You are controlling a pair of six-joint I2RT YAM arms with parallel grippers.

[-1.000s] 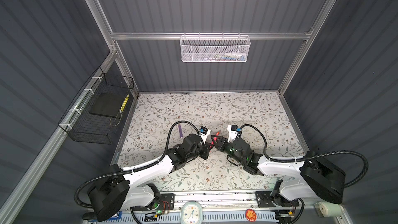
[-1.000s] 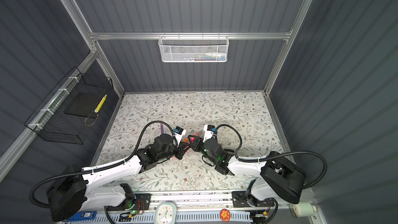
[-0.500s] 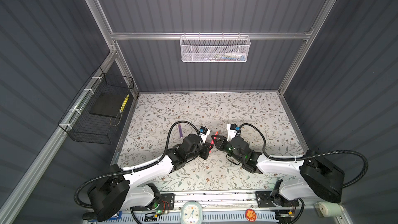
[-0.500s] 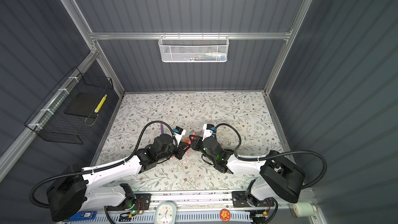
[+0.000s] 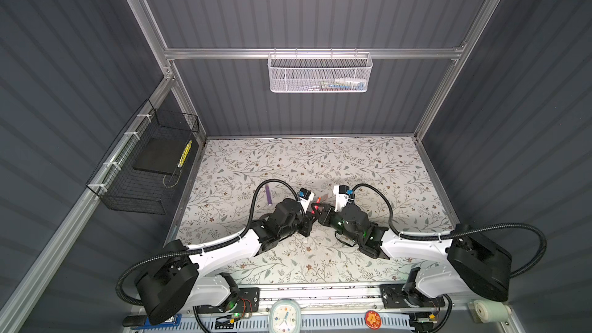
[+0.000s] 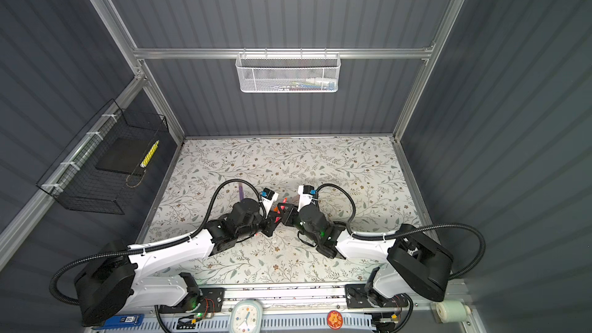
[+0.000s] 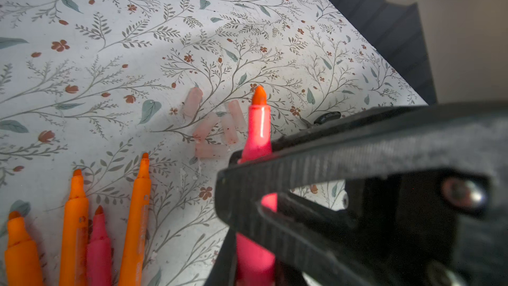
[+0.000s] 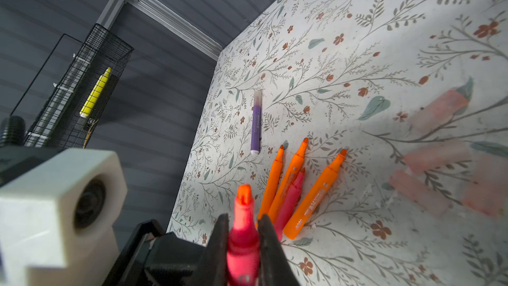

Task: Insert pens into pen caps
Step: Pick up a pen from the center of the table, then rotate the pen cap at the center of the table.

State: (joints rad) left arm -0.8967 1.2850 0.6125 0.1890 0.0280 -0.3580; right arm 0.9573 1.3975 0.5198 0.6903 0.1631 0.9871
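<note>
Left gripper [image 5: 309, 216] and right gripper [image 8: 243, 222] both clench one bare pink-red pen [image 7: 258, 127] — I count only the purple pen [image 8: 255, 127] capped — four pens [image 8: 291, 173], five pen caps [image 7: 206, 129] remain.

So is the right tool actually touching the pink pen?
Touching. The right wrist view shows the right tool with both jaws pressed flat against the pink pen, with no gap on either side.

Uncapped pink-red pen [image 7: 258, 130] held up; four uncapped pens [image 7: 134, 210] lie near pale caps [image 7: 204, 130].
</note>
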